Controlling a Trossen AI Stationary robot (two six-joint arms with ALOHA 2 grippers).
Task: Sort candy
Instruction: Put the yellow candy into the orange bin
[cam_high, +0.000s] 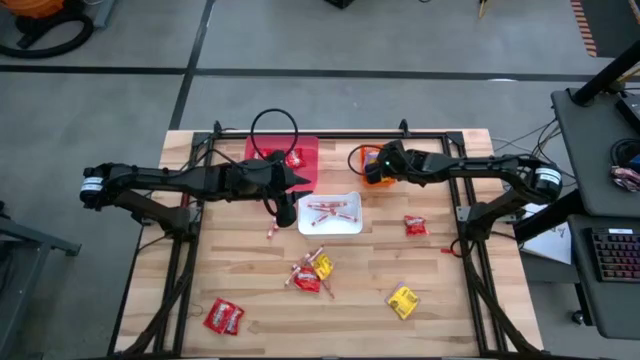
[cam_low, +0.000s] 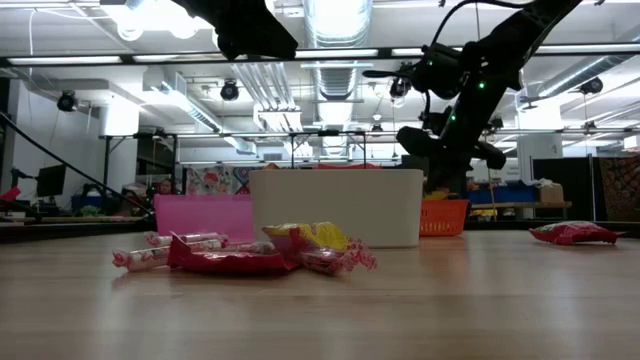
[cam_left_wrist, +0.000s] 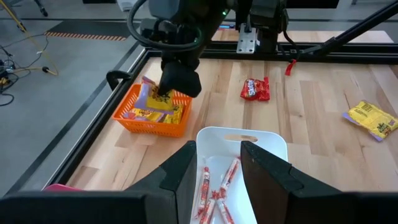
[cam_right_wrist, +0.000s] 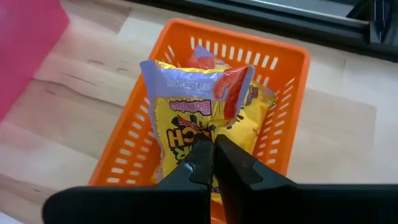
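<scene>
My right gripper is shut on a yellow-orange candy packet over the orange bin, which stands at the far side next to the pink-red bin. My left gripper hangs open above the white bin, where red-and-white sticks lie; nothing is between its fingers. Loose candy rests on the table: a small heap, a yellow packet, a red packet and red packets near the front left. My right gripper pinches the yellow packet between its two fingers, on the printed face toward its nearer end. The fingers slant down from the table's right. The packet sticks out past the fingertips, tilted, above other yellow packets inside the orange bin.
A single stick lies on the table left of the white bin, under my left arm. Black frame rails run along the table's left, right and far sides. Bare wood lies between the bins and the loose candy.
</scene>
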